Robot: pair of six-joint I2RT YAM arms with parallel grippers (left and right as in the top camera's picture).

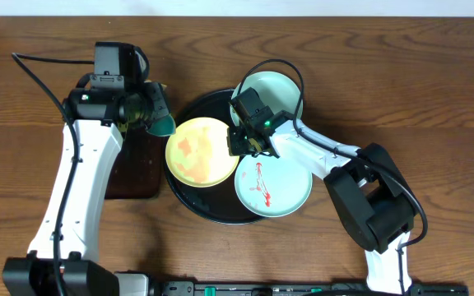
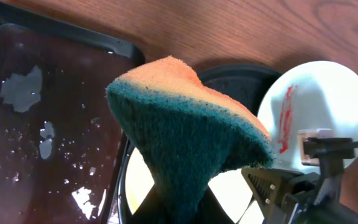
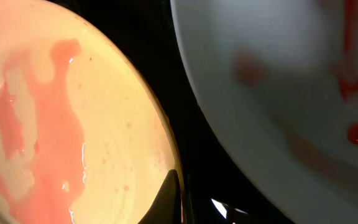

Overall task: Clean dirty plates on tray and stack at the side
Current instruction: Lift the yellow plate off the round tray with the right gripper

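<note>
On the black tray (image 1: 208,207), the wet yellow plate (image 1: 196,152) lies between the left gripper (image 1: 156,113), pinching the sponge (image 1: 165,126), and the right gripper (image 1: 239,146), its opening not clear to me, at the plate's right rim, where I fear the slippery rim may escape and knock the streaked aqua plate (image 1: 272,182).

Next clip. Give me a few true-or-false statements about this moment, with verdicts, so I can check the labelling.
1. The left gripper holds a sponge. True.
2. All three plates are stacked on the bare tabletop. False: the yellow plate, the upper aqua plate and the lower aqua plate lie side by side, unstacked, at the round black tray.
3. The yellow plate carries a reddish smear. True.
4. The lower aqua plate is clean. False: red streaks cross it.
</note>
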